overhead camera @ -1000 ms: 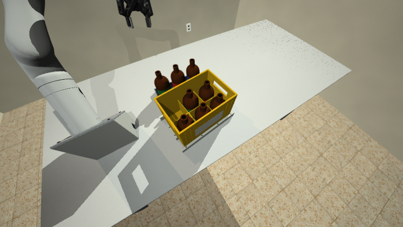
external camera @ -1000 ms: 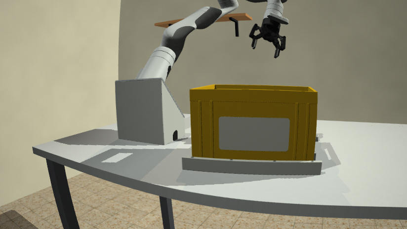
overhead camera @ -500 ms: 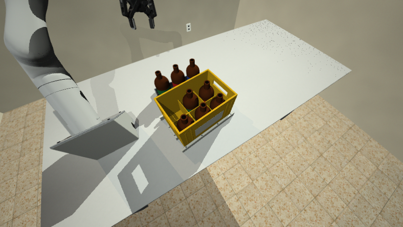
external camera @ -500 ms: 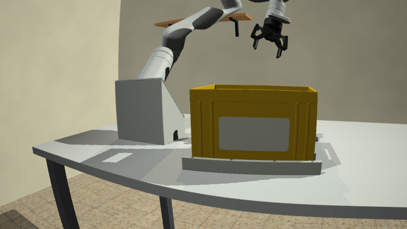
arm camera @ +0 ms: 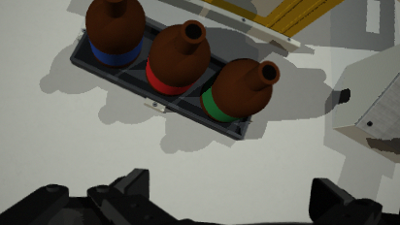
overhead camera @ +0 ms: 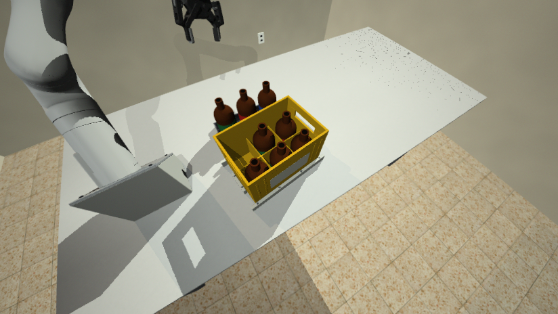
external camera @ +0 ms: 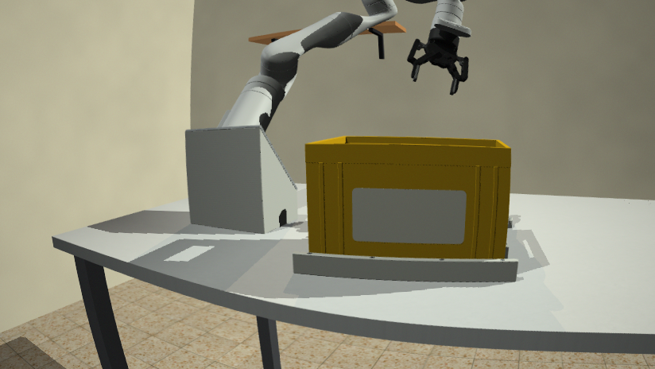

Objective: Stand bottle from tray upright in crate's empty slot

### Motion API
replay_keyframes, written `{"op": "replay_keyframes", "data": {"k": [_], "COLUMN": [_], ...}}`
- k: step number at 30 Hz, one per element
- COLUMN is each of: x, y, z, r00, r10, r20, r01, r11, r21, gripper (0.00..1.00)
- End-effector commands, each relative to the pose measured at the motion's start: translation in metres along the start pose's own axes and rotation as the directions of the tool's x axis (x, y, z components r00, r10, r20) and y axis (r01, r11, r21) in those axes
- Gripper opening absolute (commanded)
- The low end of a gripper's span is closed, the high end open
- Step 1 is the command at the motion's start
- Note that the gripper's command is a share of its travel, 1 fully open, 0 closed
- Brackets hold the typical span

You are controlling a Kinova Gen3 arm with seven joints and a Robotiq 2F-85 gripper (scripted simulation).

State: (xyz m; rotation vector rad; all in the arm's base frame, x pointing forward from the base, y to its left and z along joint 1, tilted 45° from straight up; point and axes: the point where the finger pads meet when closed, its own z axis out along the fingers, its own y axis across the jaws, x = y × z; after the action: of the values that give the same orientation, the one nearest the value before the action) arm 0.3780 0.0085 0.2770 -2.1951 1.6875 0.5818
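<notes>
A: Any writing on the crate (external camera: 408, 157)?

B: None legible. Its near wall carried a blank grey panel (external camera: 408, 215); a grey rail (external camera: 403, 269) lay along its foot.

A: Inside?

B: Five brown bottles stood in six cells; the empty slot (overhead camera: 235, 149) sat at the left end of the far row.

A: And beyond?

B: The dark tray (arm camera: 160, 99) stood just behind the crate, holding three upright bottles banded green (arm camera: 240, 92), red (arm camera: 177, 58) and blue (arm camera: 115, 29).

A: The gripper (overhead camera: 202, 36)?

B: It hung high above the tray, jaws spread wide, holding nothing.
</notes>
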Motion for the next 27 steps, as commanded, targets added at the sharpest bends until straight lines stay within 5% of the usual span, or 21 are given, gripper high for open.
{"op": "replay_keyframes", "data": {"k": [1,27], "x": [0.007,0.035], "y": [0.0,-0.008], "z": [0.001,0.009], "r00": [1.0,0.992], "r10": [0.018,0.114], "r20": [0.013,0.05], "r01": [-0.018,-0.114], "r11": [1.0,0.993], "r21": [-0.005,0.002], "gripper": [1.0,1.0]}}
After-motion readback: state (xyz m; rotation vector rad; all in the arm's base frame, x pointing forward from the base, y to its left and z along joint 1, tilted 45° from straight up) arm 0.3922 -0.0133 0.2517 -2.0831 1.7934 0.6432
